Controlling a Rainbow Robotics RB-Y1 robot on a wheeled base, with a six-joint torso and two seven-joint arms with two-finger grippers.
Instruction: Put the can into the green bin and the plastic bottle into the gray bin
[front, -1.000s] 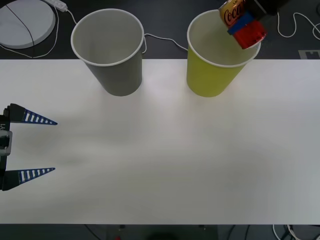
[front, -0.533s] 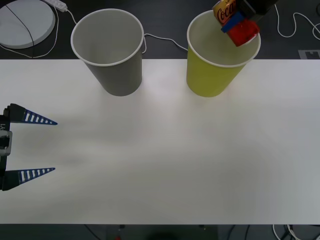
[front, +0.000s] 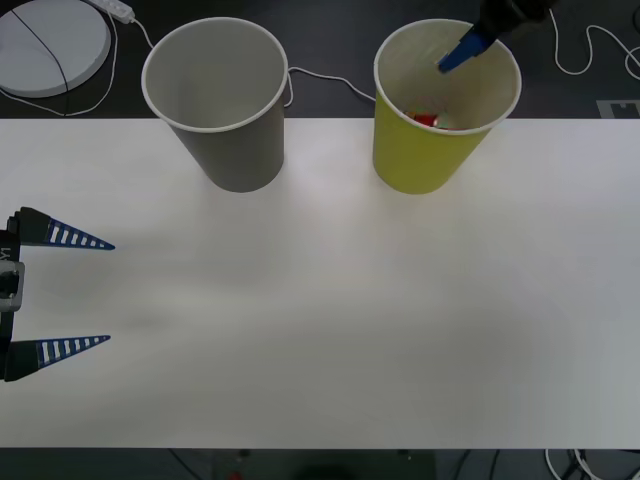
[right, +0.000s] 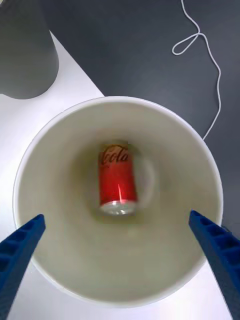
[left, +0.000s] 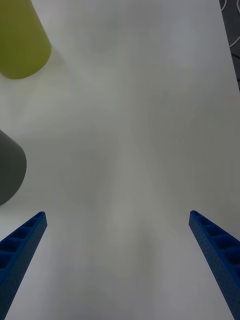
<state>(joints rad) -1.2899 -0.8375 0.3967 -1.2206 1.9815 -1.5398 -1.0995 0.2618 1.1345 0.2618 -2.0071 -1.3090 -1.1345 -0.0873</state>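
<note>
Front view: the right gripper hangs over the far rim of the green bin, at the far right of the table. A red sliver of the can shows inside that cup. The gray bin stands to its left, well apart. The left gripper is parked at the near left edge, fingers spread, holding nothing.

Right wrist view: the can lies on its side at the bottom of the green bin, script end away from the pull-tab end. The blue fingers are wide apart and empty, straddling the rim.

Left wrist view: bare table, both cups at the margin.

Step judged: can drop complete. Next: lift the right arm clear, then find the plastic bottle; none is seen on the table.

Versus half a second ago: the can was then clamped above the rim; it is now released.
</note>
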